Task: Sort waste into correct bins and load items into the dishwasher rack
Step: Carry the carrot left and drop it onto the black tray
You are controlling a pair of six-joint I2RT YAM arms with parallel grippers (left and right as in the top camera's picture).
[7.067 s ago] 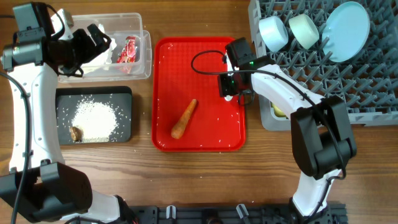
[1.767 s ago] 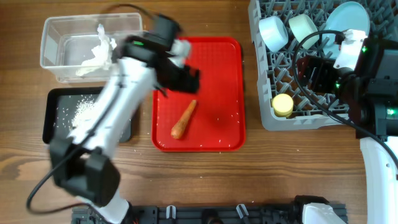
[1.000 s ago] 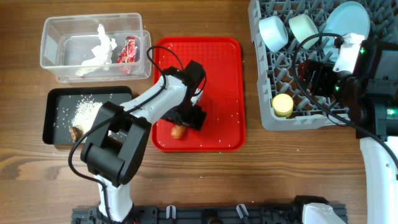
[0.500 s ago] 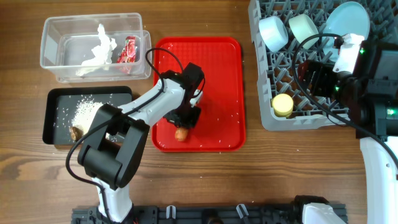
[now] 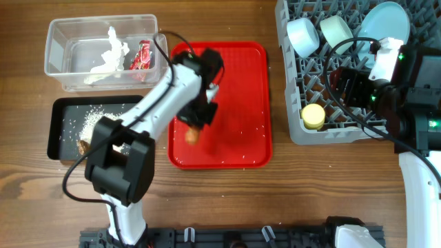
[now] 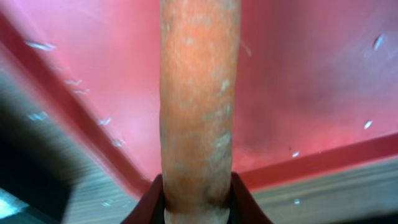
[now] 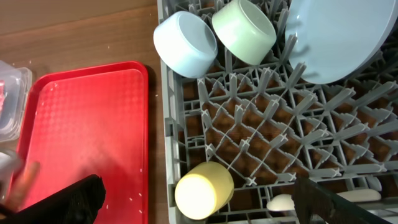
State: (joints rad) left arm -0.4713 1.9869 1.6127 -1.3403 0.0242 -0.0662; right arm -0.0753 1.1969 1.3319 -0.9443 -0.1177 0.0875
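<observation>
- Above the red tray (image 5: pixel 241 83), near its left edge, the left wrist view shows the left hand (image 6: pixel 198 208) clamped on the orange carrot (image 6: pixel 198 106).
- Right hand (image 7: pixel 202 205) gapes wide, empty, over the dishwasher rack (image 7: pixel 261 118).

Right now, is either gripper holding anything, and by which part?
The left gripper holds the carrot, its fingers closed on one end. The right gripper is open and holds nothing.

Both arms are white tubular links joined by chunky black joint housings, the left arm (image 5: pixel 155 102) trailing a thin black cable, the right arm (image 5: pixel 419 182) dotted with small green lights, the right gripper (image 7: pixel 198 186) black-fingered.
</observation>
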